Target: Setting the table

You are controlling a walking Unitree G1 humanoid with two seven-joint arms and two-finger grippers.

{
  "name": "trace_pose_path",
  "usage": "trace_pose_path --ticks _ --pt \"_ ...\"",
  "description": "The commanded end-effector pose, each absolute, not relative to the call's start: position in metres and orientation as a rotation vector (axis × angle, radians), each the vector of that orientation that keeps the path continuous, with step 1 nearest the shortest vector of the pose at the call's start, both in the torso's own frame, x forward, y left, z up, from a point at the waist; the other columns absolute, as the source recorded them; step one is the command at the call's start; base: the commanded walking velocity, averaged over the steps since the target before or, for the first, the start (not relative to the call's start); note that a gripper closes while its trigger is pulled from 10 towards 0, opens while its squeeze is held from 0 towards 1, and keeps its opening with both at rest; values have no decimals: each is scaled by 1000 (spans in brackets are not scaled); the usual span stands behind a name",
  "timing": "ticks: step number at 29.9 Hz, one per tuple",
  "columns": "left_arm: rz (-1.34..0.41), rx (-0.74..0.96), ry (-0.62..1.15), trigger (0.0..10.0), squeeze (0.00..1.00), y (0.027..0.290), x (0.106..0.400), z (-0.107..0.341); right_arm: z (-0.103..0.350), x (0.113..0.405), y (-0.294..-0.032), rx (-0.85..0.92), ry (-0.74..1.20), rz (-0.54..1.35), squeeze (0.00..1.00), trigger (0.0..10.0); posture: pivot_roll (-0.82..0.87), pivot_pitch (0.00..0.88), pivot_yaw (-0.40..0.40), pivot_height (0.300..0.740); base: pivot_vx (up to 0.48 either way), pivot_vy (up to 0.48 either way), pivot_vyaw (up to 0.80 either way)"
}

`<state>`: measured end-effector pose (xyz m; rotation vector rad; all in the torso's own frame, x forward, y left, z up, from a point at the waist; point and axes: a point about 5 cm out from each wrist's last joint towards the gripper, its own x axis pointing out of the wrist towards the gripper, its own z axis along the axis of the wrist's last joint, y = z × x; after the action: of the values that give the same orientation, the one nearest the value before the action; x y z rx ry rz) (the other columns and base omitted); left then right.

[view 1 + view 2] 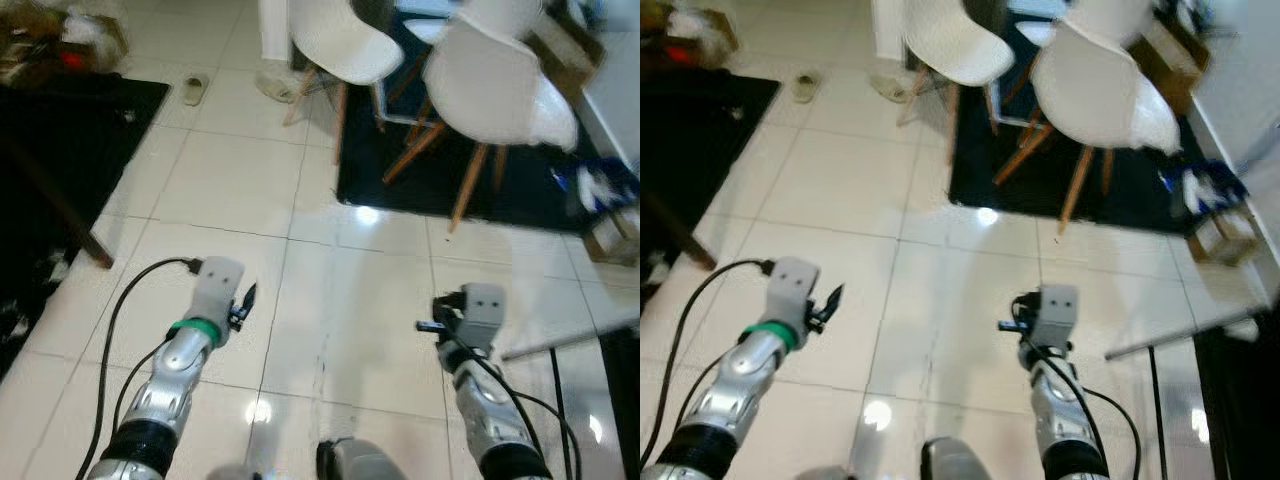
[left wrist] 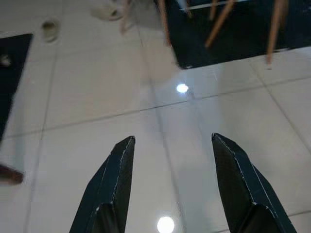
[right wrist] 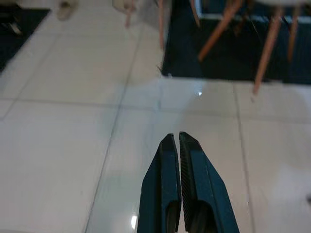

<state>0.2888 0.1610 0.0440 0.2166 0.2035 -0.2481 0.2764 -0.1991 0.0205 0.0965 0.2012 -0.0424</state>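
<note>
Both arms reach forward over a white tiled floor (image 1: pixel 330 290). My left gripper (image 2: pixel 172 141) is open, its two black fingers (image 2: pixel 114 174) spread apart with only floor between them. My right gripper (image 3: pixel 175 138) is shut, its fingers pressed together and holding nothing. In the left eye view the left gripper (image 1: pixel 245 300) and the right gripper (image 1: pixel 430 325) hover high above the tiles. Ahead stand two white chairs (image 1: pixel 505 85) with wooden legs on a dark rug (image 1: pixel 450 170). No tableware is visible.
A second white chair (image 1: pixel 345 45) stands beside the first. A dark rug (image 1: pixel 60 150) and a dark furniture leg (image 1: pixel 95 250) lie at left. Slippers (image 1: pixel 195 88) rest on the far tiles. Blue and white items (image 1: pixel 600 185) and a box sit at right.
</note>
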Motion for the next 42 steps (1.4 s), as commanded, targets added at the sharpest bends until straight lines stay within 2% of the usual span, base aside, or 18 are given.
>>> trace_pose_path --ticks 1,12,21,26,31,34,42 --pt "-239 230 239 10000 0 166 284 36 14 272 -193 115 224 -37 0 10000 23 54 19 740 480 0 0" --pt "-209 246 217 10000 0 170 284 38 17 276 -189 121 206 -8 0 10000 49 61 3 740 417 0 0" --pt "-184 266 138 10000 0 176 278 54 50 302 -168 160 81 78 0 10000 77 65 -13 740 393 0 0" --pt "-180 271 98 10000 0 176 278 64 61 307 -162 181 41 103 0 10000 91 67 -18 740 392 0 0" --pt "-159 265 30 10000 0 177 278 83 76 313 -152 206 -18 142 0 10000 99 70 -23 740 386 0 0" --pt "-144 243 -52 10000 0 173 283 107 102 319 -147 235 -108 165 0 10000 95 71 -19 740 385 0 0" --pt "-130 196 -160 10000 0 162 300 144 131 322 -148 271 -202 162 0 10000 82 68 -11 740 384 0 0"
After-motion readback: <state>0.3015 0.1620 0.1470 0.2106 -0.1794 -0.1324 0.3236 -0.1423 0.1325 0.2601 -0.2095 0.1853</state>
